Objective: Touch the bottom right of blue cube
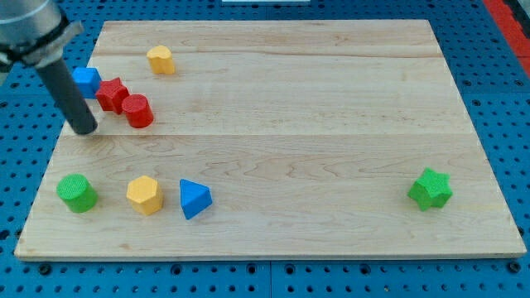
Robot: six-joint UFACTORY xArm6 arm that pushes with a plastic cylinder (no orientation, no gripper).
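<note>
- Pale wooden counter (290, 99) of jointed planks lay on a blue perforated base (505, 99), filling most of the view.
- No jaws were there to report on; the arm ended in a straight dark rod (70, 95) (slanting down from the view's top left), open on nothing and holding nothing.
- My tip (85, 131) stood on the counter near the view's left edge, just below and slightly left of the blue cube (86, 80), close to its lower side; whether it touched the cube I could not tell, since the rod overlapped the cube's left edge.
- The blue cube sat in the upper left part of the counter, with a red star-like block (112, 94) touching or just beside it on the view's right.
- A red cylinder (137, 111) lay just beside that red block, lower and to the right.
- A yellow heart-like block (161, 60) stood apart, nearer the view's top.
- Along the bottom left ran a green cylinder (76, 193), a yellow hexagonal block (144, 195) and a blue triangular block (195, 199), each near its neighbour.
- A green star-shaped block (431, 189) sat alone at the lower right, well apart from the rest.
</note>
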